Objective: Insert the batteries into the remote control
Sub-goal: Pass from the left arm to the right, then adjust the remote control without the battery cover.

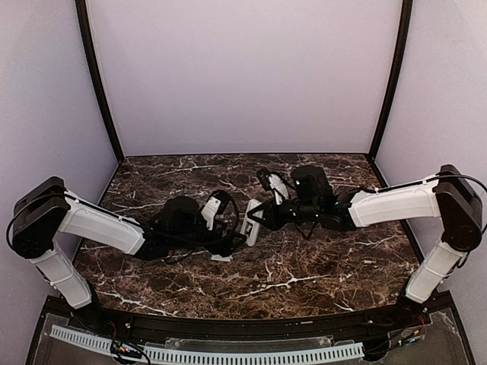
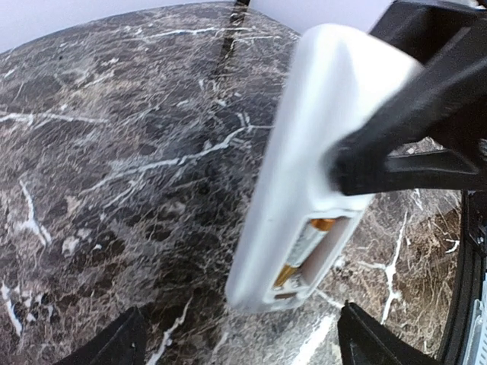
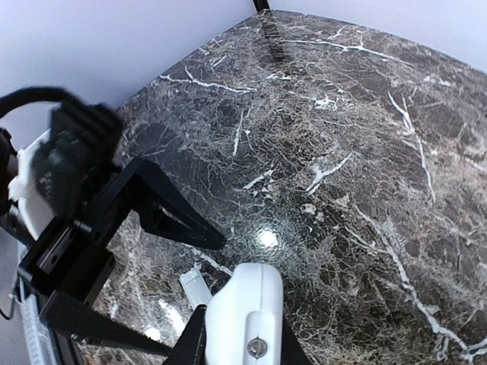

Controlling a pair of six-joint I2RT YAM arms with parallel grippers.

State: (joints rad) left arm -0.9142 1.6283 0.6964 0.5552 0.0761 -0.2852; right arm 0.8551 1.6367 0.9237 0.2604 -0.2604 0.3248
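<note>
The right gripper (image 1: 260, 219) clamps the remote (image 2: 304, 144) above the table's (image 1: 319, 281) middle. In the left wrist view its long axis slants from upper right to lower left, with the open compartment at the low end. Batteries (image 2: 306, 247) lie inside, probably two. The left gripper (image 1: 230, 225) gapes wide beside it, holding nothing.

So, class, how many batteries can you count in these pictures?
1 for certain: a battery in the open compartment of the remote control, left wrist view. A second may lie beside it; unclear.
</note>
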